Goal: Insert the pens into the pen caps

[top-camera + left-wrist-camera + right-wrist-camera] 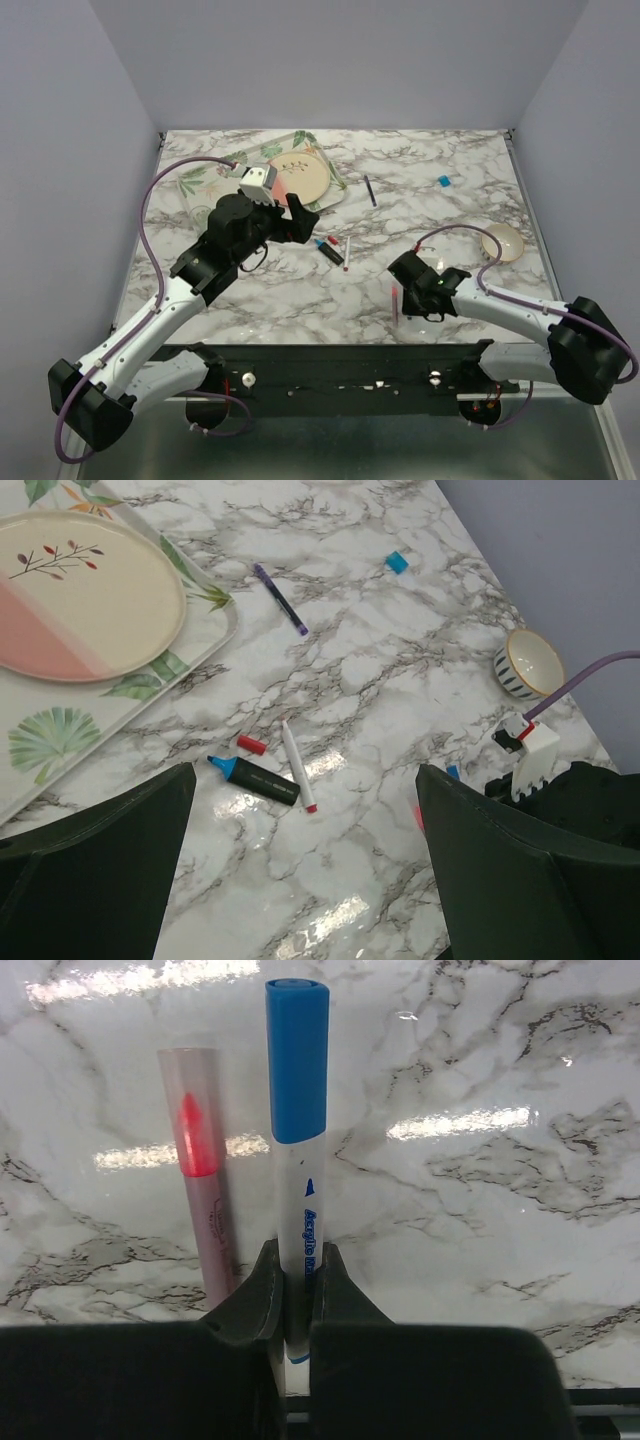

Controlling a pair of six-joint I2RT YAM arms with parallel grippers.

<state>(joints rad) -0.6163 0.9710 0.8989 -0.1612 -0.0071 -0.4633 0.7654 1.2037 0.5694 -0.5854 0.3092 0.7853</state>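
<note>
My right gripper (297, 1260) is shut on a white pen with a bright blue cap (297, 1060) on its end, held just above the marble. A pink pen (205, 1190) with a clear pink cap lies on the table beside it, to its left, and also shows in the top view (396, 302). My left gripper (305, 880) is open and empty, hovering above a dark marker with a blue tip (255, 778), a white red-tipped pen (297, 765) and a red cap (251, 744). A thin navy pen (279, 598) and a light blue cap (398, 562) lie farther back.
A leaf-print tray (200, 180) with a pink-and-cream plate (298, 175) stands at the back left. A small striped bowl (502, 242) sits at the right, close behind my right arm (500, 305). Grey walls enclose the table.
</note>
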